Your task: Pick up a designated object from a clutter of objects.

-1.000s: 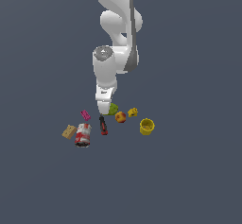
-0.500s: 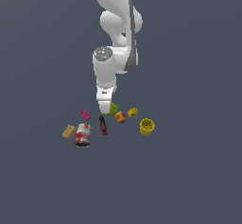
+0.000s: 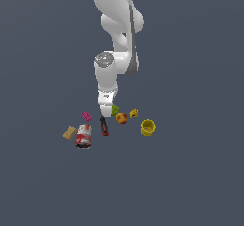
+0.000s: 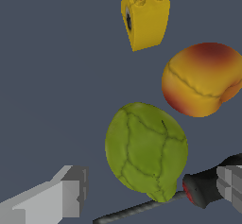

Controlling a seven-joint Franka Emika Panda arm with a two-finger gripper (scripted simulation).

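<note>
Two fingers [image 4: 56, 197] of my gripper [image 4: 142, 190] are straddling the green lump [image 4: 145, 151], spread wide and gripping nothing. I am seeing it lying beside the red-yellow fruit [image 4: 202, 79], with the screwdriver [image 4: 208, 187] touching it and the yellow block [image 4: 144, 12] nearby.

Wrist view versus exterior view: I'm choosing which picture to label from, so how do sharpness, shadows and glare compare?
Wrist view: sharp and close, the green lump, red-yellow fruit and yellow block show fine surface detail, soft shading, no glare, no cast shadows. Exterior view: flat even light, no floor shadows, items tiny; the green lump is partly hidden by the gripper.
</note>
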